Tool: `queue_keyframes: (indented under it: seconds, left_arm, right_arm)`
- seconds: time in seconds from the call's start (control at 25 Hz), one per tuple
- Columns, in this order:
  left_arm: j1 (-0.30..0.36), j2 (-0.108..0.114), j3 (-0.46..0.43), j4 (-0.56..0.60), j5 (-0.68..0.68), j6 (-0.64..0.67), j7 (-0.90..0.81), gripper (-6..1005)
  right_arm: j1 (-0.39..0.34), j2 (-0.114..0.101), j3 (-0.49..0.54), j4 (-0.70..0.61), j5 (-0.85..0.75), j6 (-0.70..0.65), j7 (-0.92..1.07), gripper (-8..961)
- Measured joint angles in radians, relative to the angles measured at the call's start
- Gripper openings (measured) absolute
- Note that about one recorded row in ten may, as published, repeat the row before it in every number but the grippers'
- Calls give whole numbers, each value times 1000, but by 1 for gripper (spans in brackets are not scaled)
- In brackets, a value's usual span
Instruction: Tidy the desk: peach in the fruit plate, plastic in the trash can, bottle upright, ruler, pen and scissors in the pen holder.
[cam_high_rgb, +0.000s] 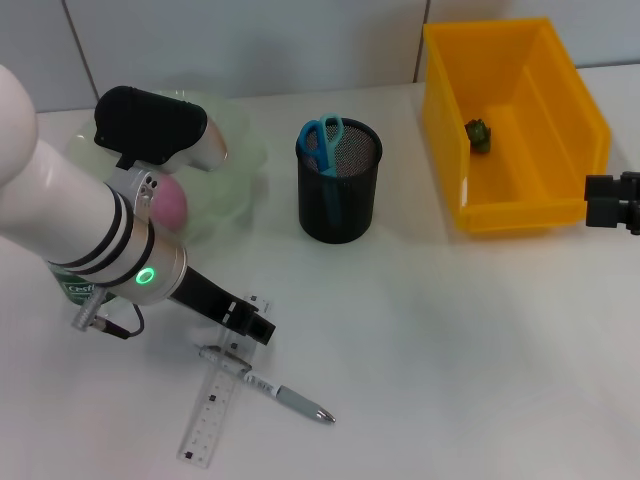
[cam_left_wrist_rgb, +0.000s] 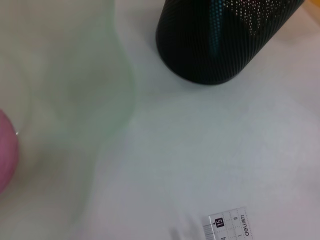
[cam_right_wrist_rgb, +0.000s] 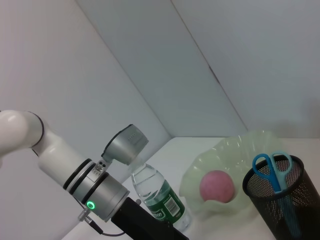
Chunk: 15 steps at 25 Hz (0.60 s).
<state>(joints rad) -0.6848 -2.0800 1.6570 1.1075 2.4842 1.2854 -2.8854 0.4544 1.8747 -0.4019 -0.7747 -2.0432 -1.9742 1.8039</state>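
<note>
The left gripper (cam_high_rgb: 255, 328) hangs low over the white desk (cam_high_rgb: 450, 340) at the near left, its black tip just above the top end of the clear ruler (cam_high_rgb: 213, 408), which stretches away from it toward 7 o'clock. Whether its fingers are apart or together cannot be told. A grey-and-white pen (cam_high_rgb: 270, 387) crosses the ruler's upper end and runs off toward 4 o'clock of the gripper, tip pointing right. In the left wrist view the ruler's corner shows the number "15" and a printed word that cannot be read with certainty.

Behind the arm, at about 11 o'clock of the gripper, the pale green fruit plate (cam_high_rgb: 235, 165) holds the pink peach (cam_high_rgb: 168, 203). The right wrist view shows a clear water bottle (cam_right_wrist_rgb: 159, 199) with a green label standing upright beside the left arm; its lettering is too small to read.

At 1 o'clock of the gripper, mid-desk, stands the black mesh pen holder (cam_high_rgb: 339, 182) with blue-handled scissors (cam_high_rgb: 322, 140) inside, handles up.

Farther right, the yellow bin (cam_high_rgb: 520, 205) contains a small dark green crumpled piece (cam_high_rgb: 480, 134) on its floor. The right gripper (cam_high_rgb: 612, 202) sits at the right edge, just beside the bin's near right corner; its finger state cannot be told.
</note>
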Motion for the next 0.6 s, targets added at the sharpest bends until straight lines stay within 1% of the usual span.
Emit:
queue_keyframes:
  seconds: [0.32, 0.6]
  left_arm:
    - [-4, 0, 27, 0, 1, -7, 0, 677]
    - [-3, 0, 32, 0, 7, -10, 0, 677]
  right_arm:
    - [6, 0, 0, 3, 0, 0, 2, 805]
    - [8, 0, 0, 5, 0, 0, 4, 805]
